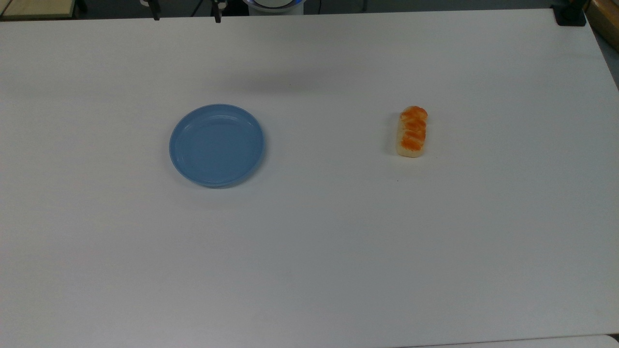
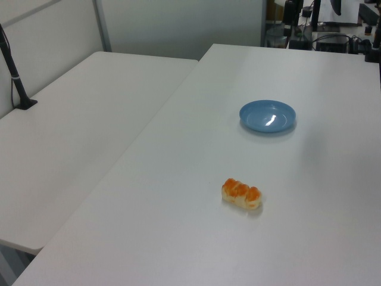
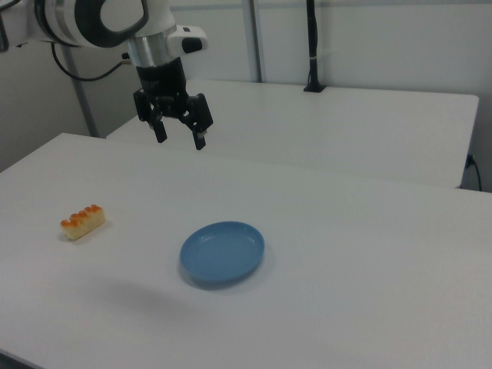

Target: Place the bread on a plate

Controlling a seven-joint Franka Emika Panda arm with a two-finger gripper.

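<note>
While lying flat on the white counter (image 1: 309, 251) well apart from the plate (image 1: 216, 145), probably light and slightly soft bread (image 1: 412, 131), best pinched across its pale sides by the raised, spread claw (image 3: 180, 129).

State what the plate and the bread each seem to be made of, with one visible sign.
The plate: probably smooth plastic, with even light-blue colour and a bright glare spot. The bread: looks like a glossy moulded replica, its orange-brown top shiny and uniform; real baked bread cannot be ruled out.
</note>
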